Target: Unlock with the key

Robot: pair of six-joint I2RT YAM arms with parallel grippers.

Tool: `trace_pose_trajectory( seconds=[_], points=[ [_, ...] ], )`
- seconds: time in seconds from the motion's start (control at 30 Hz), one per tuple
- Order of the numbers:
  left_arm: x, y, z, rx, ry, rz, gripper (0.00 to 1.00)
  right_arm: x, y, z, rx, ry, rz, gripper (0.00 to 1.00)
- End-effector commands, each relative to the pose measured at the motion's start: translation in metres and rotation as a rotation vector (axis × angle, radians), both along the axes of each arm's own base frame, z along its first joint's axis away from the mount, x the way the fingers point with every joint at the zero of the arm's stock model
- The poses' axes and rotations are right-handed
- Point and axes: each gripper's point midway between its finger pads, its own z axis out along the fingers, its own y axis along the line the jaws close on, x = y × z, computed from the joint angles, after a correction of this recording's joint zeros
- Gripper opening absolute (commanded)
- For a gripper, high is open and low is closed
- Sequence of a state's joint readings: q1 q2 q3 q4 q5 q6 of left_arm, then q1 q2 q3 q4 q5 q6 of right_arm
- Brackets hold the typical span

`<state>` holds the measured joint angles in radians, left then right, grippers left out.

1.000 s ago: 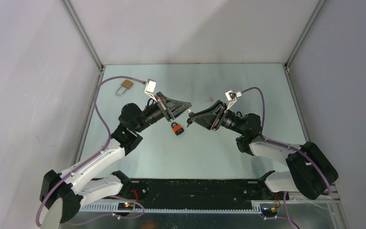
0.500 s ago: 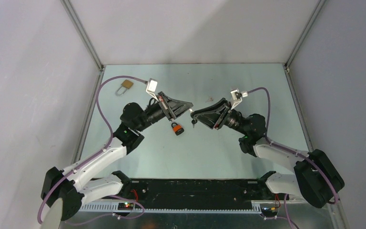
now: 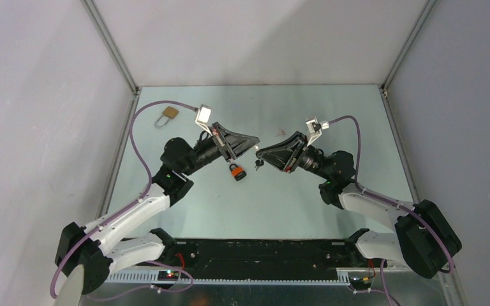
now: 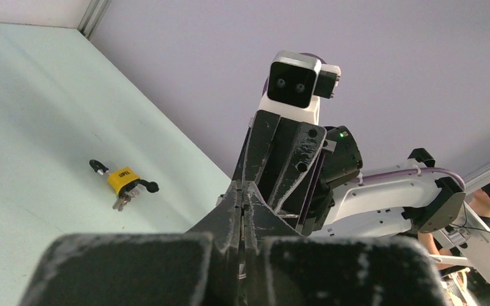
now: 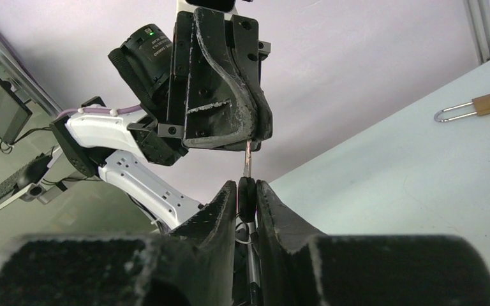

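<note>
**Sam:** Where is the lock we want to open?

**Mia:** The orange padlock (image 3: 236,170) is nearest to us, in the middle of the surface (image 3: 306,210), just under the left end effector (image 3: 252,142). It looks like it lies flat there, but from above I can't be sure.

**Sam:** And the key?

**Mia:** The right end effector (image 5: 247,188) is squeezed shut on the black head of the key (image 5: 247,167). The thin metal part sticks out, and its tip meets the left end effector, which is closed tight.

**Sam:** Is the left one holding the key too?

**Mia:** I can't tell. The spot where they meet is too dark (its own camera shows no key in its grip, just its two black halves pressed together).

**Sam:** So what step is this?

**Mia:** I think the key is being got ready, up in the air. It is not in the lock yet. Next, the key tip must come down to the keyhole and line up straight, and something must stop the padlock from sliding.

**Sam:** Can you see the keyhole?

**Mia:** No. It is too small from above, and neither wrist camera shows the orange padlock.

**Sam:** Anything farther back?

**Mia:** A bunch of keys with a yellow tag (image 4: 123,180). In the far left corner there is a brass padlock (image 3: 170,113), well apart from both arms.
</note>
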<state>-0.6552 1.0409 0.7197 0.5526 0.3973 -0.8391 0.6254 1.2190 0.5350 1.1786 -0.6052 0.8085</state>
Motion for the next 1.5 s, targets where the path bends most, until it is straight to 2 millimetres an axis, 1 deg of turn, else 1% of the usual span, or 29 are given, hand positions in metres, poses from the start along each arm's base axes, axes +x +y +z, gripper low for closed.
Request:
trace_pose_trajectory(
  seconds=[0.0, 0.13, 0.17, 0.3, 0.37, 0.4, 0.43, 0.47, 0.5, 0.53, 0.57, 0.6, 0.63, 0.67, 0.73, 0.87, 0.93, 0.97, 1.0, 1.03, 1.07, 1.1, 1.13, 1.17, 1.2, 1.23, 1.27, 1.3, 1.47],
  points=[
    [-0.007, -0.003, 0.011, -0.032, -0.035, -0.027, 0.0, -0.001, 0.0, 0.026, 0.046, -0.075, -0.01, 0.19],
    [-0.007, -0.001, 0.014, -0.035, -0.047, -0.017, 0.0, -0.002, 0.0, 0.026, 0.044, -0.073, -0.007, 0.02],
    [-0.006, 0.0, 0.013, -0.034, -0.049, -0.011, 0.0, -0.003, 0.0, 0.025, 0.041, -0.073, -0.007, 0.0],
    [0.0, 0.004, 0.013, -0.034, -0.049, 0.031, 0.01, -0.002, -0.001, 0.023, 0.025, -0.069, -0.011, 0.0],
    [0.005, 0.007, 0.008, -0.02, -0.034, 0.063, 0.14, -0.001, -0.001, 0.019, 0.004, -0.061, -0.019, 0.0],
    [0.007, 0.009, 0.002, 0.0, -0.015, 0.076, 0.25, 0.0, -0.002, 0.016, -0.015, -0.057, -0.027, 0.0],
    [0.013, 0.013, 0.0, 0.016, -0.015, 0.108, 0.28, 0.001, -0.002, 0.013, -0.024, -0.048, -0.038, 0.0],
    [0.014, 0.015, -0.008, 0.049, 0.011, 0.124, 0.37, 0.002, -0.003, 0.008, -0.045, -0.037, -0.047, 0.0],
    [0.021, 0.021, -0.009, 0.07, 0.005, 0.169, 0.43, 0.004, -0.004, 0.006, -0.054, -0.029, -0.061, 0.0],
    [0.022, 0.025, -0.019, 0.11, 0.036, 0.195, 0.55, 0.006, -0.006, 0.0, -0.084, -0.011, -0.075, 0.0],
    [0.028, 0.034, -0.015, 0.127, 0.026, 0.254, 0.6, 0.009, -0.007, -0.004, -0.098, 0.001, -0.093, 0.0],
    [0.031, 0.04, -0.03, 0.183, 0.071, 0.288, 0.68, 0.012, -0.009, -0.011, -0.129, 0.021, -0.117, 0.0],
    [0.039, 0.05, -0.027, 0.202, 0.069, 0.361, 0.72, 0.014, -0.01, -0.015, -0.146, 0.036, -0.131, 0.0],
    [0.04, 0.057, -0.037, 0.256, 0.109, 0.39, 0.77, 0.018, -0.013, -0.023, -0.178, 0.064, -0.162, 0.0],
    [0.053, 0.083, -0.05, 0.351, 0.169, 0.539, 0.83, 0.02, -0.017, -0.034, -0.224, 0.089, -0.197, 0.0],
    [0.059, 0.111, -0.088, 0.507, 0.314, 0.663, 0.89, 0.025, -0.025, -0.055, -0.31, 0.133, -0.262, 0.0],
    [0.06, 0.119, -0.107, 0.571, 0.405, 0.698, 0.91, 0.027, -0.028, -0.063, -0.341, 0.153, -0.286, 0.0],
    [0.058, 0.124, -0.13, 0.653, 0.476, 0.705, 0.93, 0.026, -0.029, -0.067, -0.357, 0.158, -0.29, 0.0],
    [0.061, 0.127, -0.128, 0.659, 0.509, 0.73, 0.93, 0.027, -0.03, -0.068, -0.364, 0.163, -0.299, 0.0],
    [0.057, 0.133, -0.151, 0.755, 0.583, 0.731, 0.94, 0.027, -0.031, -0.072, -0.377, 0.169, -0.303, 0.0],
    [0.06, 0.133, -0.149, 0.769, 0.605, 0.739, 0.94, 0.028, -0.033, -0.073, -0.384, 0.173, -0.313, 0.0],
    [0.057, 0.136, -0.168, 0.851, 0.664, 0.727, 0.95, 0.027, -0.034, -0.076, -0.396, 0.178, -0.316, 0.0],
    [0.059, 0.131, -0.165, 0.864, 0.675, 0.707, 0.96, 0.028, -0.035, -0.078, -0.402, 0.181, -0.324, 0.0],
    [0.057, 0.13, -0.182, 0.933, 0.725, 0.684, 0.97, 0.027, -0.036, -0.08, -0.413, 0.187, -0.326, 0.0],
    [0.059, 0.125, -0.179, 0.934, 0.741, 0.666, 0.98, 0.027, -0.036, -0.082, -0.419, 0.19, -0.33, 0.0],
    [0.057, 0.125, -0.193, 0.987, 0.787, 0.652, 0.98, 0.026, -0.037, -0.085, -0.431, 0.196, -0.333, 0.0],
    [0.059, 0.12, -0.191, 0.981, 0.802, 0.645, 0.99, 0.026, -0.038, -0.086, -0.437, 0.2, -0.334, 0.0],
    [0.058, 0.12, -0.202, 1.018, 0.84, 0.636, 0.99, 0.025, -0.039, -0.089, -0.449, 0.206, -0.337, 0.0],
    [0.066, 0.105, -0.232, 1.08, 0.973, 0.616, 1.0, 0.021, -0.042, -0.094, -0.481, 0.205, -0.345, 0.0]
  ],
)
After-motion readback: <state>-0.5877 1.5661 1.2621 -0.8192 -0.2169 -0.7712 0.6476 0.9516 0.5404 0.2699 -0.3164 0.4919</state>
